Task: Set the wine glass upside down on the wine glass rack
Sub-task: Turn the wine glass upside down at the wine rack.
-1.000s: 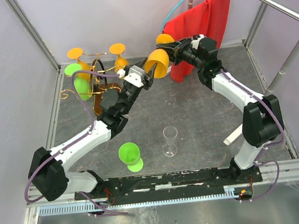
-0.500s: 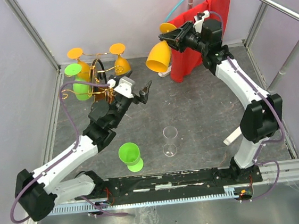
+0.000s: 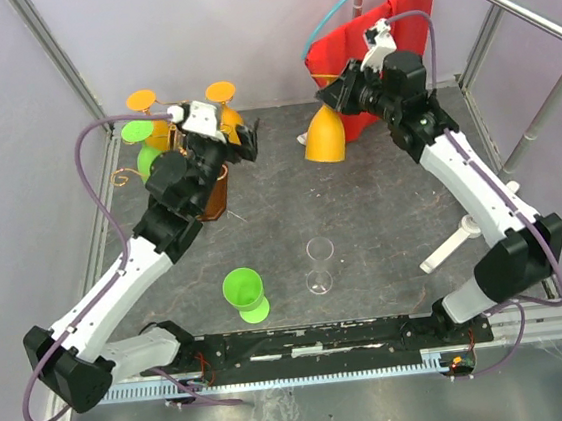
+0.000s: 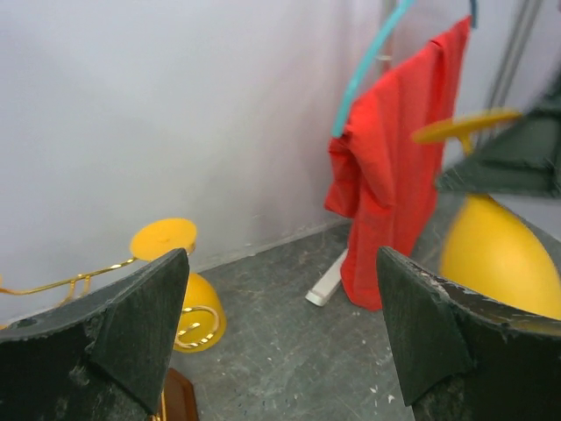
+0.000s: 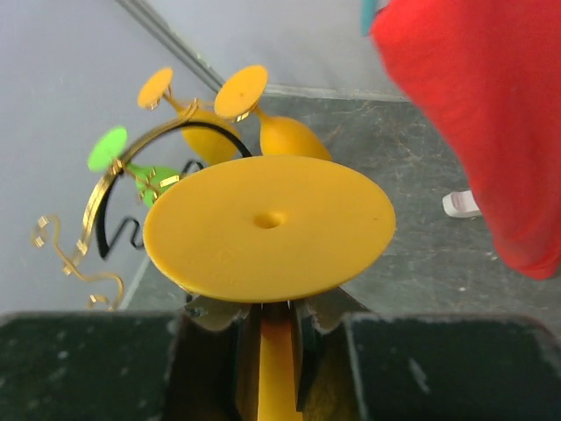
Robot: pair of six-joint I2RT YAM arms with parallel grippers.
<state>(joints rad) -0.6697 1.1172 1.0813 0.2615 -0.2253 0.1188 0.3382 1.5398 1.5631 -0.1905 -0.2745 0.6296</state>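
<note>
The right gripper (image 3: 339, 92) is holding the orange wine glass (image 3: 325, 135) upside down. Its fingers (image 5: 88, 368) are squeezing the thin stem, one on each side. The round foot is sitting just above the fingers. The bowl is hanging below them, up in the air over the table (image 3: 382, 210). The red cloth (image 3: 384, 39) is hanging just behind them.

The left gripper (image 3: 243, 139) is holding nothing. Its fingers (image 4: 131, 333) are standing wide apart.

The wine glass rack (image 5: 131, 162) is standing off to one side of the right fingers and is not touching the held glass. Two hanging orange glasses (image 5: 294, 136) and a hanging green glass (image 5: 110, 149) are dangling upside down from its wire arms. From above, the left arm is covering most of the rack. The left fingers are hovering just beside it, maybe a bit above it, but that is hard to tell.

A clear glass (image 3: 319, 264) and a standing green glass (image 3: 243, 293) are resting on the table, well apart from both sets of fingers.
</note>
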